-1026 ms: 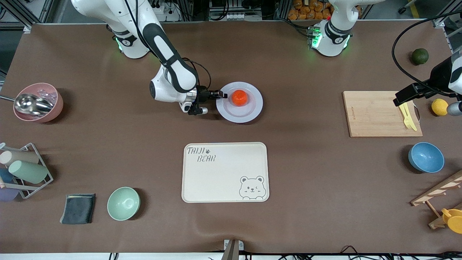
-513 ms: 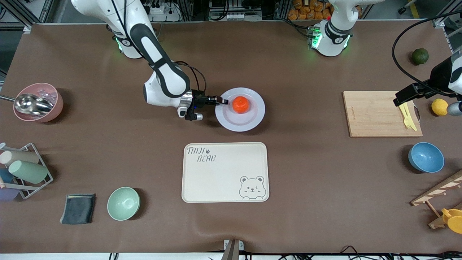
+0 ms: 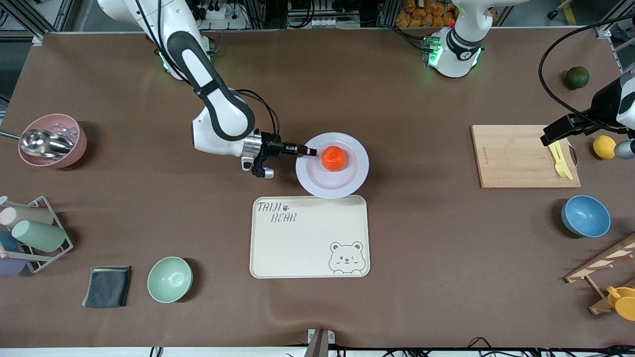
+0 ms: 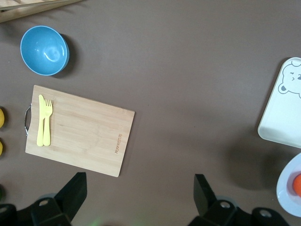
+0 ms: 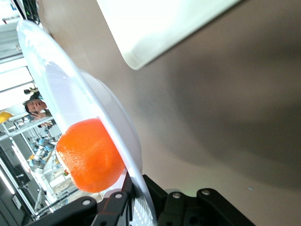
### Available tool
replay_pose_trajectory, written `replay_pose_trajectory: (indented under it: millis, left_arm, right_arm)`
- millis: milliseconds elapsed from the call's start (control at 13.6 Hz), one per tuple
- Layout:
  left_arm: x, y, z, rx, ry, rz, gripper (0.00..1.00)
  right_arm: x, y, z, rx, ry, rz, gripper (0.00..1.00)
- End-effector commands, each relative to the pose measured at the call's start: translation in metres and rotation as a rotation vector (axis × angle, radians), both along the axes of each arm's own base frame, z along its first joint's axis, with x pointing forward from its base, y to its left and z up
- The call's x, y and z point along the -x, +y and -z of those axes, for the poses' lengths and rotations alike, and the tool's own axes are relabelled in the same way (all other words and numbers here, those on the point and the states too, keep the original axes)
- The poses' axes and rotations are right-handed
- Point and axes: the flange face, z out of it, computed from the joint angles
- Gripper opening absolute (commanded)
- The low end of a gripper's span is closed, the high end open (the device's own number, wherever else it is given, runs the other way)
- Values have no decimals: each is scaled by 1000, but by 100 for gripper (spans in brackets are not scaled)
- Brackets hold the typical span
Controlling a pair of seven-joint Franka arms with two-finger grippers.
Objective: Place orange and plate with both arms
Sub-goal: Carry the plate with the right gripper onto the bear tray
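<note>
Right gripper [image 3: 303, 150]: fingers pinch the plate [image 3: 347, 181] rim, airborne.
Left gripper [image 4: 138, 197]: fingers wide, waiting.
Risk: a tilt rolls the orange [image 3: 334, 158] off.

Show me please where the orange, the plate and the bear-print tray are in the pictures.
orange [image 3: 334, 158]: front view, middle of the fruit.
plate [image 3: 358, 173]: front view, bare rim toward the left arm's end.
bear-print tray [image 3: 302, 243]: front view, plain middle of its surface.
</note>
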Motion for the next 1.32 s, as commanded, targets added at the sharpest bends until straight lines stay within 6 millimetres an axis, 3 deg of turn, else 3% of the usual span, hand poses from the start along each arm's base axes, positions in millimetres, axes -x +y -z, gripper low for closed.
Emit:
replay_pose_trajectory:
  millis: [0,293,587,1246]
  left_arm:
    - [8,2,-6,19,0,8,100]
    - [8,2,-6,19,0,8,100]
    - [8,0,-7,19,-1,10,100]
    - [6,2,-3,19,5,8,100]
  right_arm:
    - [-30,1,9,-29,12,46,0]
    - [-71,3,15,-38,-24,91,0]
    - [-110,-10,1,62,-19,81,0]
    - [-130,-11,40,109,24,90,0]
